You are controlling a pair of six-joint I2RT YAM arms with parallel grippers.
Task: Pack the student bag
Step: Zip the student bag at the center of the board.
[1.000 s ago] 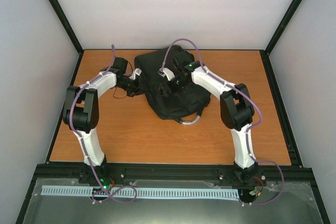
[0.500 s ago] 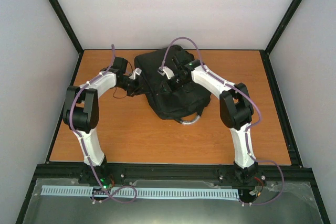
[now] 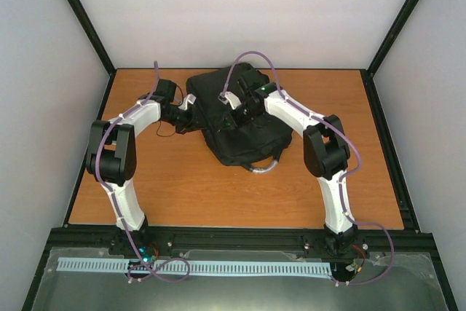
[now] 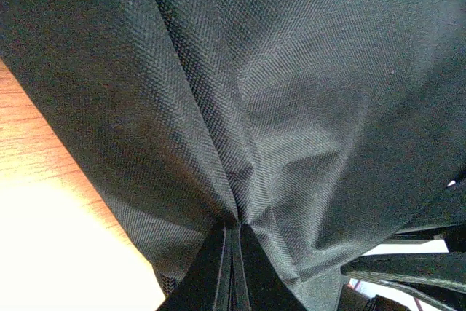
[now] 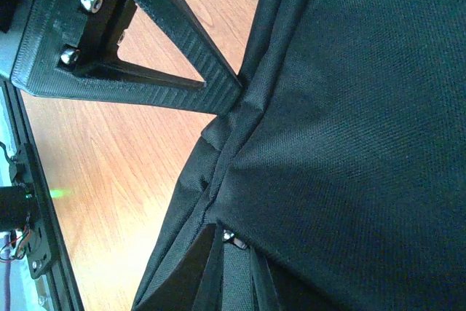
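The student bag (image 3: 244,140) is a large black fabric backpack lying at the back middle of the wooden table, its grey-silver loop handle (image 3: 266,166) toward the front. My left gripper (image 3: 191,110) holds the bag's left edge. In the left wrist view its jaws (image 4: 233,232) are shut, pinching a fold of the black cloth (image 4: 291,107). My right gripper (image 3: 228,122) sits on top of the bag. In the right wrist view its fingers (image 5: 234,244) are closed together at a seam, with a strip of bag fabric and a small silver metal piece (image 5: 231,237) between them.
The bag rests on an orange-brown wooden table (image 3: 182,180) bounded by white walls and black frame posts. A black rail (image 3: 240,237) with both arm bases runs along the near edge. The left gripper's black finger (image 5: 145,63) shows at the bag's edge in the right wrist view.
The right gripper has closed its jaws on the bag's top and shifted slightly left. The left arm and the bag have stayed where they were.
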